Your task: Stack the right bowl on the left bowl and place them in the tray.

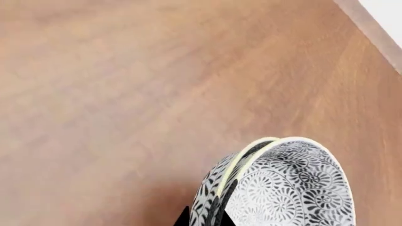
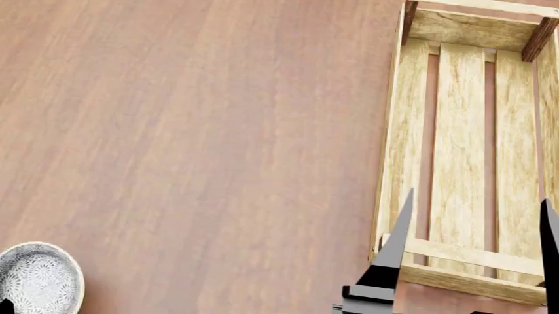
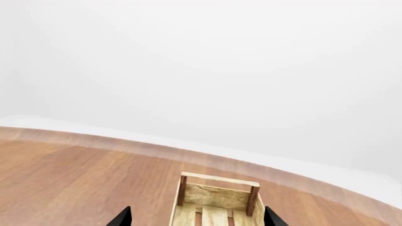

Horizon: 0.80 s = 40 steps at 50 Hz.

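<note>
- Two patterned bowls [image 1: 283, 188] are seen nested one inside the other in the left wrist view, so the stacking is judged done; the step in hand is taken to be carrying the stack to the tray [image 2: 463, 157].
- In the head view the bowls sit at the lower left corner of the wooden table [image 2: 192, 131], well apart from the tray, which lies along the right side with nothing inside it.
- The left gripper [image 1: 204, 220] is shown only as dark tips at the stack's rim; whether the rim is pinched or the jaws are merely close cannot be told.
- The right gripper [image 2: 476, 248] is held over the tray's near end with its jaws spread wide and nothing between them.
- The next move is judged to call for a firm hold on both rims at once, a lift, and a long sideways carry over the tray's low wall.
- The bowls are round and glossy, with a black-and-white floral pattern and pale yellowish rims; slipping between the nested pair is a likely risk.
- The tray is rectangular, of light slatted wood with darker corner posts and gaps between the bottom slats; the table is smooth reddish-brown wood.
</note>
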Tool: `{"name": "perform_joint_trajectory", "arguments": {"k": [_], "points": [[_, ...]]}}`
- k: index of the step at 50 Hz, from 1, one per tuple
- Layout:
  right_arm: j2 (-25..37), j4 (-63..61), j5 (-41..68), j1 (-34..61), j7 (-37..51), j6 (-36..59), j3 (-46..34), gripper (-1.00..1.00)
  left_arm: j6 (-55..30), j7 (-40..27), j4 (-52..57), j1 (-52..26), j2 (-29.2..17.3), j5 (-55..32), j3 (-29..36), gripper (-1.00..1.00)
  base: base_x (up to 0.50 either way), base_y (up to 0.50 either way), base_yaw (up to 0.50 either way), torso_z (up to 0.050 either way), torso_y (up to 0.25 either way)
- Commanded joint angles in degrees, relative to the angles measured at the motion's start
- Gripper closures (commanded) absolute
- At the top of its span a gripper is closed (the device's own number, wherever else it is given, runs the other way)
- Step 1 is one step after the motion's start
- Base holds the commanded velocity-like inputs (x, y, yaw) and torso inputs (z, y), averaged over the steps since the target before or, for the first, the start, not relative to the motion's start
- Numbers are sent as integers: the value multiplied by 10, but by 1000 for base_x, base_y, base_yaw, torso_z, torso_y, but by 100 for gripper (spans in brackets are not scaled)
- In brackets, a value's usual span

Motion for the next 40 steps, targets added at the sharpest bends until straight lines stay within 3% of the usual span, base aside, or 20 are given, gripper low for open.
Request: {"name": "perform_joint_trajectory", "arguments": {"k": [1,12,23,28,31,33,40], "points": [[3,-1,4,-2,3,-2,5,-100,9,-19,105,-2,-10,56,29,100,0,0,0,0,0],[4,-3,3,1,5,1,0,-100,0,-40,184,-15,-30,86,44,100,0,0,0,0,0],[4,-13,8,10,9,8,-4,-100,40,14,243,-45,-36,160,68,100,0,0,0,0,0],[2,0,4,-4,-8,-37,-6,-100,47,54,256,-63,-41,160,82,100,0,0,0,0,2],[3,9,4,-12,-16,-61,-4,-100,29,42,281,-84,-56,157,83,100,0,0,0,0,0],[-2,31,16,-29,-49,-131,1,-100,39,66,279,-95,-55,158,85,100,0,0,0,0,0],[12,36,9,-31,-61,-131,-2,-100,45,100,289,-108,-59,146,95,100,0,0,0,0,1]]}}
